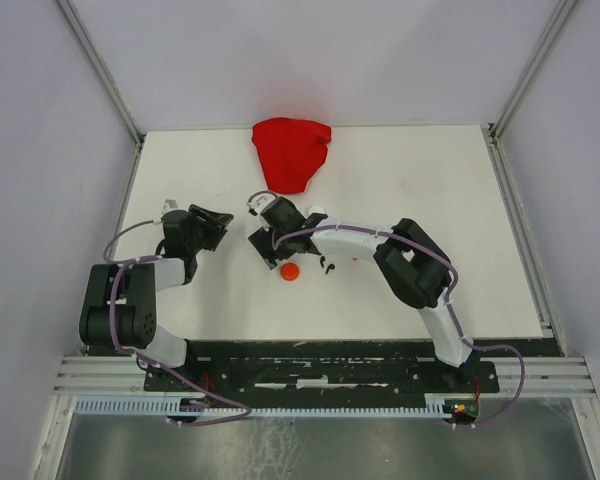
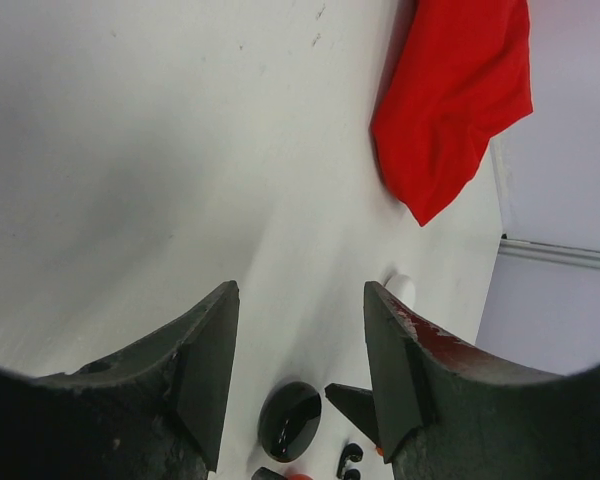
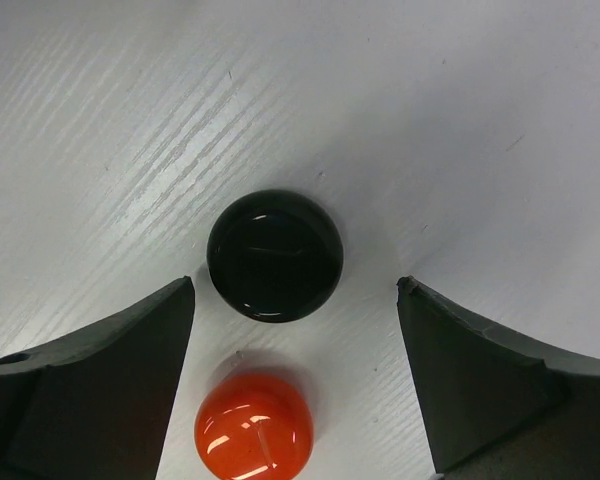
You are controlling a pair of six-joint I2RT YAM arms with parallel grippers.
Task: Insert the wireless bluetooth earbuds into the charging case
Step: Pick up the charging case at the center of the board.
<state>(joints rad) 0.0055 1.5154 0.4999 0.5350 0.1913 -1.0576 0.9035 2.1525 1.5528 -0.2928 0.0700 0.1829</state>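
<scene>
The right end effector [image 3: 295, 290] has its jaws spread wide over the white surface [image 3: 460, 120]. A glossy black round case [image 3: 275, 255] lies between them. At its six o'clock, apart, sits an orange-red round case [image 3: 253, 430].

The round black disc-shaped case [image 3: 275, 255] looks like hard plastic with a mirror-like gloss that catches bright highlights. The round orange-red case [image 3: 254, 428] beside it is just as smooth and shiny. The white table top [image 3: 100, 120] is matt, with faint ridged streaks. The crumpled red cloth [image 2: 455, 100] looks soft and dull. The dark fingers [image 3: 90, 370] of the right gripper [image 3: 295, 283] are matt, slightly grainy plastic.
</scene>
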